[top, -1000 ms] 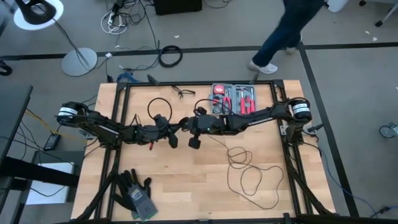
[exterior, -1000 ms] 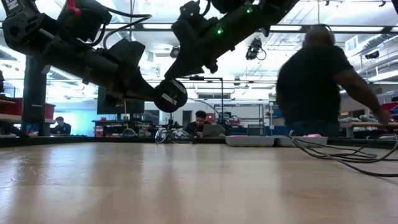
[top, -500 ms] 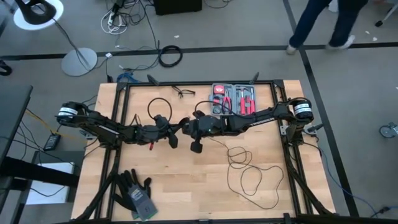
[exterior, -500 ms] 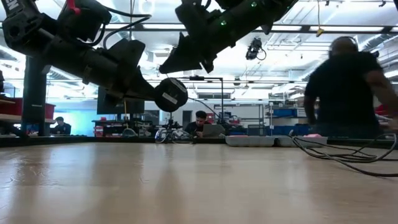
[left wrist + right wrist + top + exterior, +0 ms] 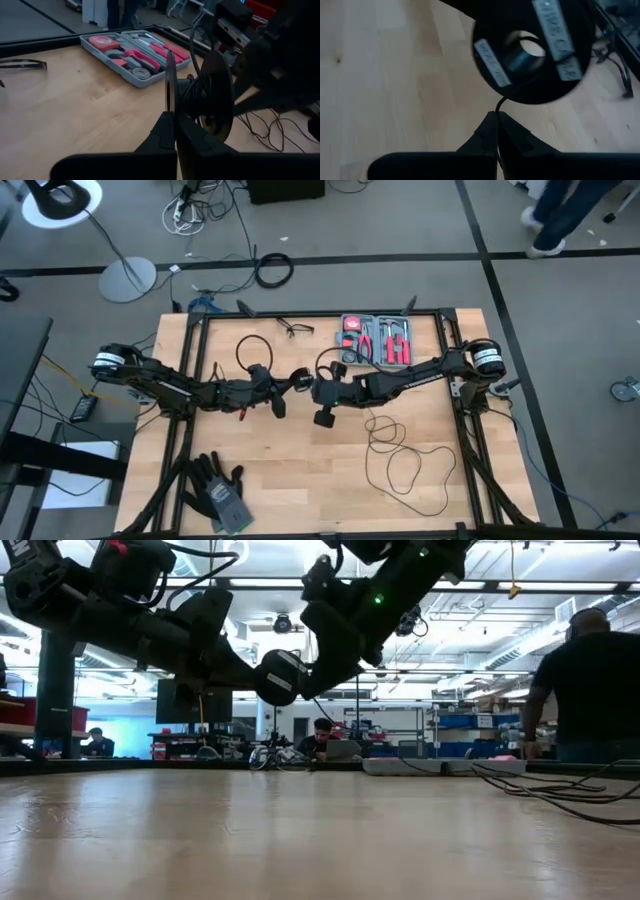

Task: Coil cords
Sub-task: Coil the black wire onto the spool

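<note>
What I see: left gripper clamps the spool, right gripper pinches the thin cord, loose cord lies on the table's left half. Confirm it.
Wrong side: the high view shows the loose cord on the right half of the table. The rest stands: the left gripper clamps the spool, the right gripper pinches the cord.

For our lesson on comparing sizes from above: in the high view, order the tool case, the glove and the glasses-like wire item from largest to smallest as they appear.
1. Tool case and glove: similar footprint, too close to rank.
2. Glasses-like wire item: clearly smallest.
</note>
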{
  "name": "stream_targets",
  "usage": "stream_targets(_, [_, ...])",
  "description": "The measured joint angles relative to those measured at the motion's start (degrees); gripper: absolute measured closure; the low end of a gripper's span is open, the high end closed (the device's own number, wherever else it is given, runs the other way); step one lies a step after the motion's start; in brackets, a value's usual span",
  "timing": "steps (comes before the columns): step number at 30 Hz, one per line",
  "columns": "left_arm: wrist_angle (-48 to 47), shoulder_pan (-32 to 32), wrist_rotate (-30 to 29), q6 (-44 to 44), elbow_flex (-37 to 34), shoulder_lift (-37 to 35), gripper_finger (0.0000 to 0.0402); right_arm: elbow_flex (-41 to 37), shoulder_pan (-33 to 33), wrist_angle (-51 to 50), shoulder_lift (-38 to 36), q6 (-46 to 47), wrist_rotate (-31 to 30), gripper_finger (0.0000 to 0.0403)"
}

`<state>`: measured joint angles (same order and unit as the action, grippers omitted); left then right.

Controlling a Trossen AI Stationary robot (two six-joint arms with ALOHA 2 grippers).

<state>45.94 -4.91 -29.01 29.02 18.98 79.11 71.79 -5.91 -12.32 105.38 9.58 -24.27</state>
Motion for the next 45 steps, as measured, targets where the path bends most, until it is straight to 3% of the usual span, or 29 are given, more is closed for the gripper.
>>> stream_targets(7, [1.35,0.0,3.1,0.0,-0.02,0.0,0.0401,-6.11,0.76,3.07,-0.07,6.86,0.28,0.0403])
stream_targets(11, [2.08,0.0,3.82,-0.07,-0.04,0.0,0.0401,-13.51,0.8,15.32,-0.06,9.45,2.68,0.0403])
stream_targets(15, [5.77,0.02,2.64,-0.13,-0.04,0.0,0.0401,-19.44,0.6,34.33,1.33,12.22,8.18,0.0403])
stream_targets(21, [7.68,0.02,-2.08,-0.44,-0.04,-0.02,0.0401,-20.05,-0.38,45.58,7.42,12.52,9.03,0.04])
stream_targets(28, [7.21,0.02,-6.4,-1.7,-0.52,-0.05,0.0401,-21.77,-1.57,45.4,7.12,11.87,9.41,0.0352])
stream_targets(34, [9.38,-0.11,-7.61,-1.55,-2.61,-0.07,0.0401,-28.17,-2.08,44.67,2.12,12.36,8.85,0.0319])
stream_targets(41, [15.73,-2.09,-9.03,-6.55,-3.93,-0.07,0.0402,-39.72,-3.81,49.15,-8.26,14.67,-1.76,0.0322])
stream_targets(45, [19.88,-3.37,-12.37,-12.24,-3.7,-0.07,0.0401,-42.13,-3.88,56.44,-8.84,11.56,-2.91,0.0322])
